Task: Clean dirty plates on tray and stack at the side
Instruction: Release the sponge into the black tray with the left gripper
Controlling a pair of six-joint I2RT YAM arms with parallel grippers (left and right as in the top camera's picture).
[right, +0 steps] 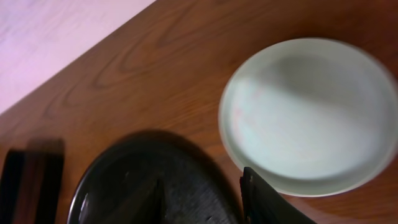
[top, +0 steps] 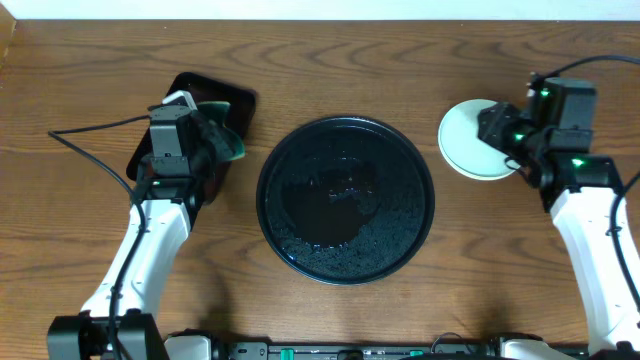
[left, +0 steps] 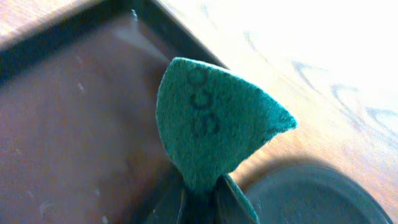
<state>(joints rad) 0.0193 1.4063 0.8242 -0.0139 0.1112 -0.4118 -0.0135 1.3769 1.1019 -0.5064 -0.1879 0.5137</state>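
plates (top: pixel 466 150) show from overhead as one pale mint-white round on the wooden table (top: pixel 330 60), just right of the round black tray (top: pixel 345 255) and clear of its rim. whether others lie beneath it i cannot tell. the tray is glossy, with a wet-looking sheen, and carries no plate. the right gripper (top: pixel 497 128) hangs over the plate's right edge. the left gripper (top: pixel 212 142) holds a green scouring pad (top: pixel 228 142) above a rectangular dark tray (top: pixel 215 100).

from the left wrist, the pad is coarse, fibrous and soft, folded into a cone with its narrow end pinched tight between the jaws.

from the right wrist, the plate is shallow and smooth with a low raised rim, and its surface looks clean. the jaws stand partly apart with nothing between them; one dark finger (right: pixel 267 202) overlaps the plate's near rim.

judged from this, a plate is light, stiff, brittle and probably slick. the rim is the place to grip, one finger over and one under, closing gently.
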